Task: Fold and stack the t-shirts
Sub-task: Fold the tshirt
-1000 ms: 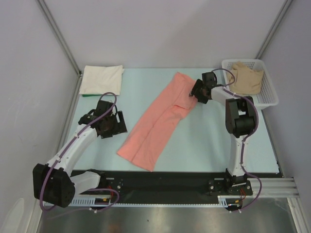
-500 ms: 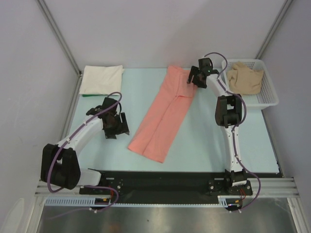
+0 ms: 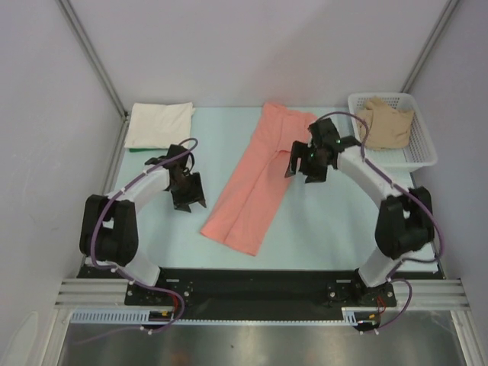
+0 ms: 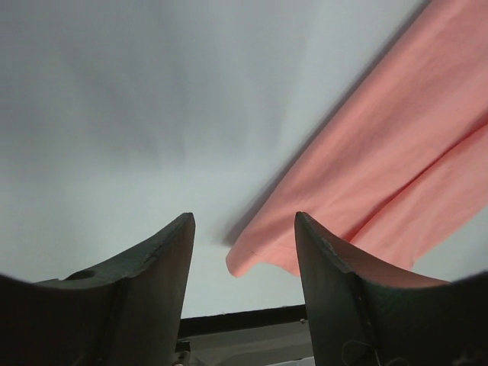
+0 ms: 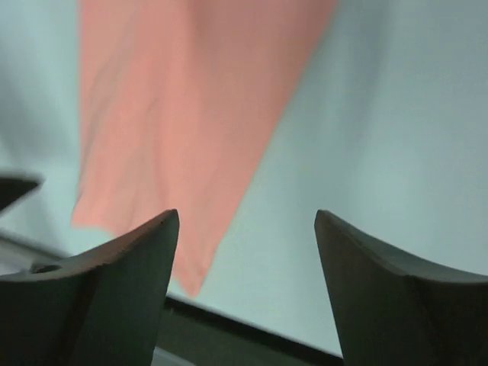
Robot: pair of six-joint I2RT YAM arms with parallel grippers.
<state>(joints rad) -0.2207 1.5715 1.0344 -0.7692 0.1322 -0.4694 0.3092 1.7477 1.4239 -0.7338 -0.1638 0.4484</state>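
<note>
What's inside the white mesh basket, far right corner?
One crumpled tan-beige t-shirt fills most of the basket. Anything beneath it, including the basket floor there, is covered.

Salmon t-shirt (image 3: pixel 258 181) soft matt cloth; basket (image 3: pixel 425 146) white plastic mesh.
</note>
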